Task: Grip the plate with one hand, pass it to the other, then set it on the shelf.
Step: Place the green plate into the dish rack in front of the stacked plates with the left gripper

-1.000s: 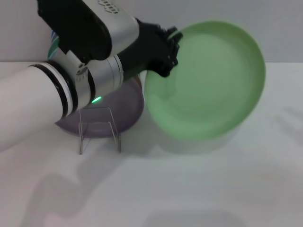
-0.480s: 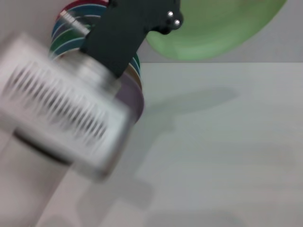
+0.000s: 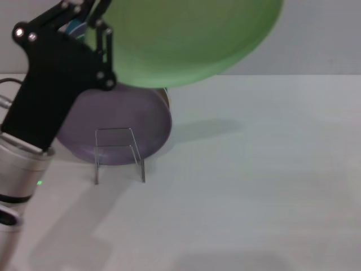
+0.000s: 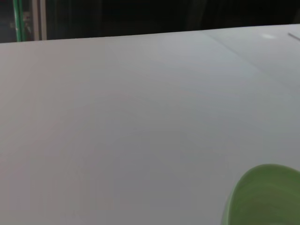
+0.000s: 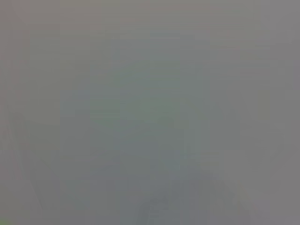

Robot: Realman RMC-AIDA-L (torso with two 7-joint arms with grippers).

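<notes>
The light mint-green plate (image 3: 192, 39) is held high in the air, tilted, above the stack of plates and the rack. My left gripper (image 3: 97, 17), a black angular linkage on a silver wrist with a green light, is shut on the plate's left rim. A part of the plate's rim also shows in the left wrist view (image 4: 265, 197). The metal wire shelf (image 3: 118, 153) stands on the white table, below and in front of the plate. My right gripper is out of view, and its wrist view shows only plain grey.
A lavender plate (image 3: 118, 116) leans just behind the shelf, with several coloured plates (image 3: 75, 26) partly hidden behind my left arm. The white table (image 3: 254, 169) stretches to the right and front.
My left arm has swung up and left across the view. The mint-green plate has risen and moved left, from beside the lavender plate to above it and the shelf.
</notes>
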